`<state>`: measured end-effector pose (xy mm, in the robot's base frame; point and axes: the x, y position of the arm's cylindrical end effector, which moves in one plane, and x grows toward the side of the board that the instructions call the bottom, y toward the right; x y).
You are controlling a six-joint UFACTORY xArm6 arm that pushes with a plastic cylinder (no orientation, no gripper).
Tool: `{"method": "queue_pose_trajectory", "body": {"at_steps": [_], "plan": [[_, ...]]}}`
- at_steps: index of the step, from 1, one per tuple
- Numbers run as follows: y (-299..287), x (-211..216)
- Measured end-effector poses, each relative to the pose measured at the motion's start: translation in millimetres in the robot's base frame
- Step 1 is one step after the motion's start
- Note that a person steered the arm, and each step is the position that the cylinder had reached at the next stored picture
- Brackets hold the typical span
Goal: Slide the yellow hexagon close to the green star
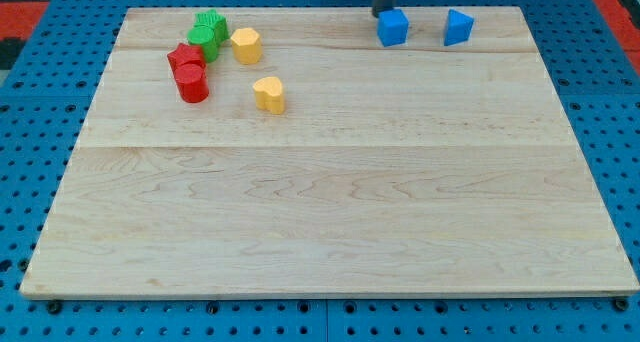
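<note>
At the view's top, just behind the blue cube, my tip stood at the far edge of the worktop, well apart from the blocks the task named; the rod carried no jaws, so nothing could be said of wide or narrow. Over at the view's upper left the yellow hexagon lay just beside the green star, near enough that I could not tell whether they touched. I judged the job nearly or wholly done already, with only a small nudge leftward perhaps called for; that would mean going around the blue cube and reaching the hexagon's right side without disturbing the yellow heart-like block below it. Two red blocks crowded the star's lower left, one round, the other's shape unclear. A blue wedge-like block sat farther right. All blocks looked like smooth moulded plastic; the worktop was pale grained wood
</note>
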<state>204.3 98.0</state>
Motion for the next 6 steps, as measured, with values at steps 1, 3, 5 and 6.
{"method": "queue_pose_trajectory", "body": {"at_steps": [1, 3, 5, 6], "plan": [[-9.0, 1.1], [-106.3, 78.5], [-176.9, 87.0], [-182.6, 73.1]]}}
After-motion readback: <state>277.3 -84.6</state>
